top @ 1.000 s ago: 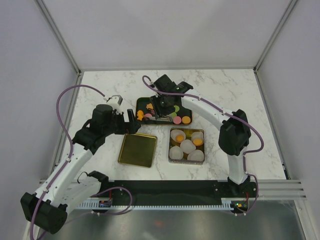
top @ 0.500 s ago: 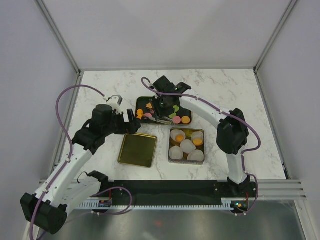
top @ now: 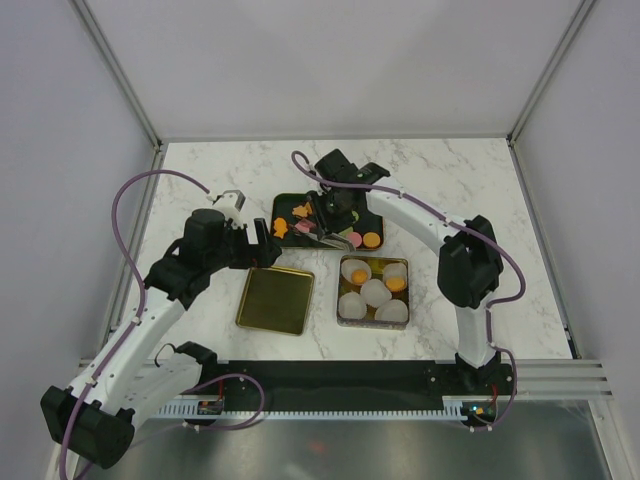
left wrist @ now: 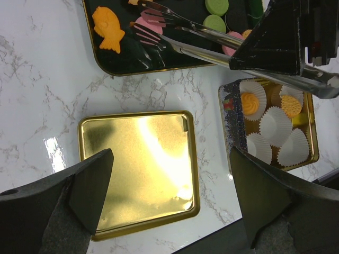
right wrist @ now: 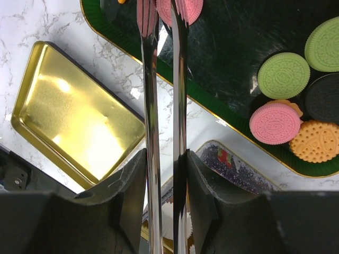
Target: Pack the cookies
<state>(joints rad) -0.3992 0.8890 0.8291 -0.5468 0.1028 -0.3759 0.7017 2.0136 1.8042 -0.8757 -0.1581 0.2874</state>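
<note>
Tongs (right wrist: 150,106) in right tool (right wrist: 165,161), tips at pink cookie (right wrist: 190,8)

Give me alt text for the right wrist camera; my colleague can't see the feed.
The right end effector grips metal tongs whose tips sit at a pink cookie in the dark tray, at the top of the view. More cookies, green, pink, black and orange, lie at the tray's right side; a gold tin sits at left.

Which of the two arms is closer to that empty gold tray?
Left. The left gripper hovers at the gold tray's far edge; the right gripper is farther off, above the dark tray, holding tongs.
</note>
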